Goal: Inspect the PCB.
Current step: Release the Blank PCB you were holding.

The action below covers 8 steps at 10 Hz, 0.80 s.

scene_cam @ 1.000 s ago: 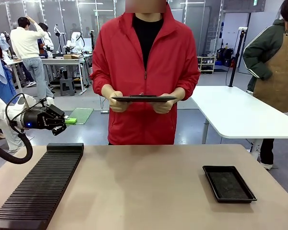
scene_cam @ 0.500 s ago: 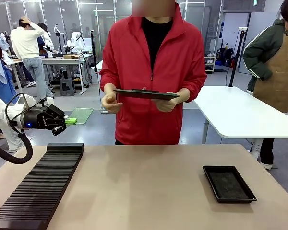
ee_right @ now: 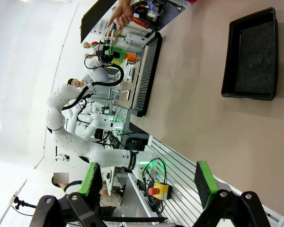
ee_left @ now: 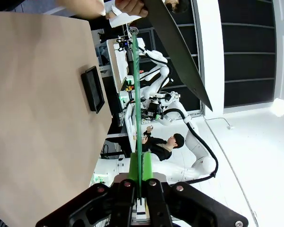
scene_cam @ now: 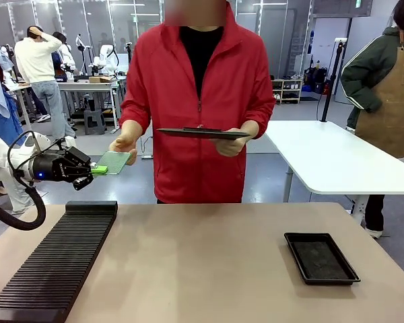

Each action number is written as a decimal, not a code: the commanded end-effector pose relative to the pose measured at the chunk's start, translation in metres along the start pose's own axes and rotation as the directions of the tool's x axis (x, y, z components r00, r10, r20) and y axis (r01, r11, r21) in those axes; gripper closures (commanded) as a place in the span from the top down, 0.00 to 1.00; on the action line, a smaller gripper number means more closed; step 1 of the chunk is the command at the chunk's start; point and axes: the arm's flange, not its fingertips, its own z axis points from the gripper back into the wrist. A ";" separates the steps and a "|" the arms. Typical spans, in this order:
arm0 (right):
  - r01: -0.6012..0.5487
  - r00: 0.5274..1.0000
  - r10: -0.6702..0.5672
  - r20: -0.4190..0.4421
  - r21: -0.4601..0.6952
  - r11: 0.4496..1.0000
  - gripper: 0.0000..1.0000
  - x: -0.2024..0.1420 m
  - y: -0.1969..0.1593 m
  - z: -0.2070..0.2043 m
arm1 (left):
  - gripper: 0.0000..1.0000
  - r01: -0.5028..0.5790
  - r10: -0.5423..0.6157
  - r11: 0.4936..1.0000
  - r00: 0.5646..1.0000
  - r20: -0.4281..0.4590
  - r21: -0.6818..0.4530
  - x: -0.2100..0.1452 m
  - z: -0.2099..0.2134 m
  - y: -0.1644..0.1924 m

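**Front view:** the left gripper (scene_cam: 93,171), clamped shut on one edge of the PCB (scene_cam: 114,161), holds it level in the air at the left side of the table (scene_cam: 202,269). A person's hand (scene_cam: 124,142) is at the board's far edge. The board's face is a pale, translucent green.

**Left wrist view:** the board shows edge-on, as a thin green line between the pads (ee_left: 134,170).

**Right wrist view:** the right gripper (ee_right: 146,182) has its fingers spread wide, with nothing between them.

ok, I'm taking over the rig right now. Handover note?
Left gripper: shut on the PCB, holding it level past the table's far-left edge.
Right gripper: open, empty, above the table.
Person: one hand on the PCB's far end, other hand holding a dark tablet.
Done: PCB presented.
Left: inspection; probably release once the person has it.
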 end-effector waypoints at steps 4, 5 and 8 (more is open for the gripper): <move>-0.002 1.000 0.002 0.003 0.008 1.000 1.00 0.000 0.001 0.001 | 0.03 -0.001 0.001 1.000 1.000 -0.010 0.009 -0.001 0.000 -0.002; -0.002 1.000 0.002 0.003 0.008 1.000 1.00 0.000 0.001 0.001 | 0.03 -0.001 0.001 1.000 1.000 -0.010 0.009 -0.001 0.000 -0.002; -0.002 1.000 0.002 0.003 0.008 1.000 1.00 0.000 0.001 0.001 | 0.03 -0.001 0.001 1.000 1.000 -0.010 0.009 -0.001 0.000 -0.002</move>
